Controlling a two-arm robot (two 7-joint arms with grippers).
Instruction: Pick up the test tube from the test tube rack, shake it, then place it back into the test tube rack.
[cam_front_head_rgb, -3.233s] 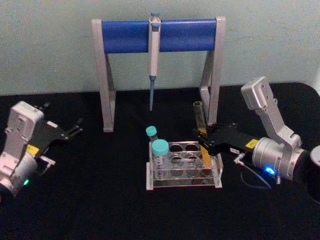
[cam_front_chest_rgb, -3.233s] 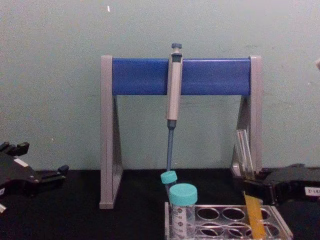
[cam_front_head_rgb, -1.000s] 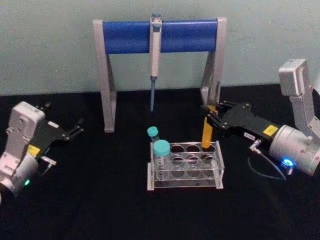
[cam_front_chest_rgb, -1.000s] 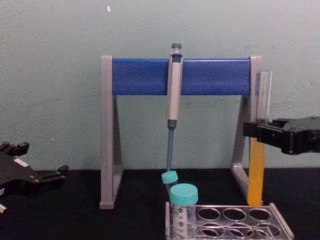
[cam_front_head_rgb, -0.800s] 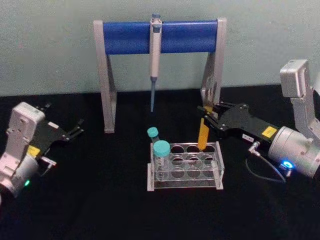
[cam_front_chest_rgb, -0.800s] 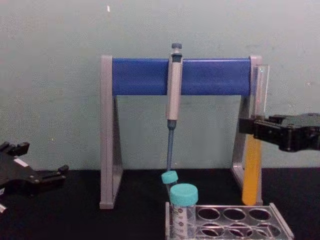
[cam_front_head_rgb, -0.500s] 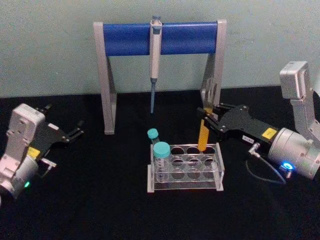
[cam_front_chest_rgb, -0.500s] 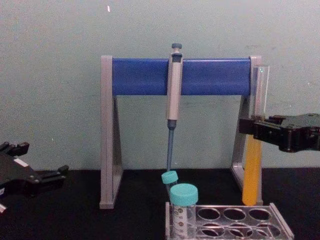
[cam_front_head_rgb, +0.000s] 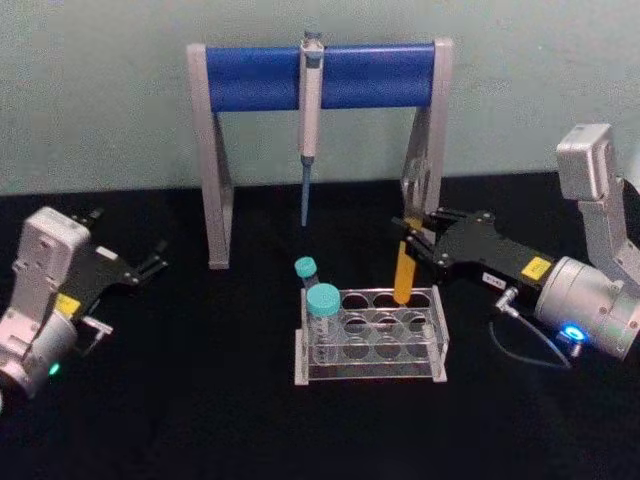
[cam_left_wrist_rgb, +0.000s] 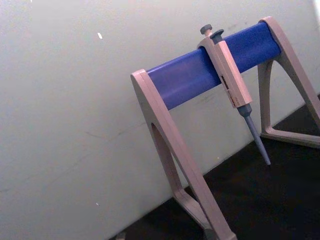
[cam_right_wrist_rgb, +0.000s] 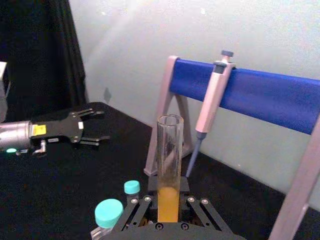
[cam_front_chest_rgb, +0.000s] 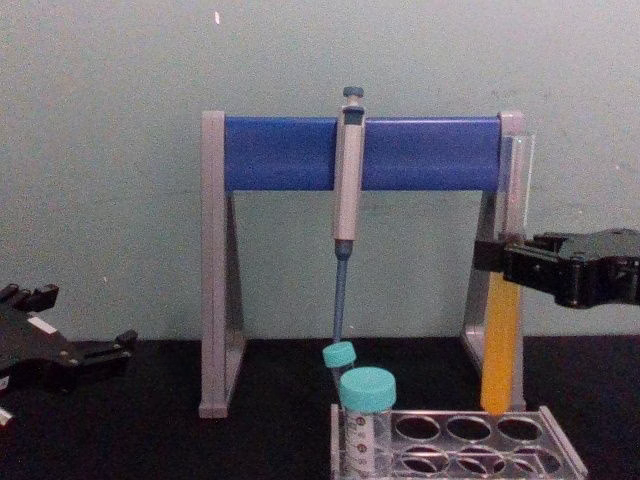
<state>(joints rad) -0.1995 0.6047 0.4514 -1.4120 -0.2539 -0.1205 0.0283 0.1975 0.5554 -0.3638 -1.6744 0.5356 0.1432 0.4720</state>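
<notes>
The test tube (cam_front_head_rgb: 402, 275) is a long clear glass tube with orange-yellow liquid in its lower half. My right gripper (cam_front_head_rgb: 405, 236) is shut on its middle, holding it slightly tilted. In the chest view the test tube (cam_front_chest_rgb: 497, 345) has its round bottom just above the back right hole of the test tube rack (cam_front_chest_rgb: 487, 443). In the right wrist view the test tube (cam_right_wrist_rgb: 169, 165) rises from between the fingers of the right gripper (cam_right_wrist_rgb: 168, 199). The clear test tube rack (cam_front_head_rgb: 370, 368) sits on the black table. My left gripper (cam_front_head_rgb: 155, 255) rests open at the far left, away from the rack.
A grey-legged stand with a blue crossbar (cam_front_head_rgb: 320, 75) stands behind the rack, with a grey-blue pipette (cam_front_head_rgb: 308, 110) hanging from it. Two teal-capped tubes (cam_front_head_rgb: 322, 305) stand in the rack's left end. The left gripper (cam_right_wrist_rgb: 97, 126) lies far off across the black table.
The right gripper has lifted the test tube out of the rack's right end. Over the last second the tube stayed leaning, shifting slightly left. The left arm stayed still.
</notes>
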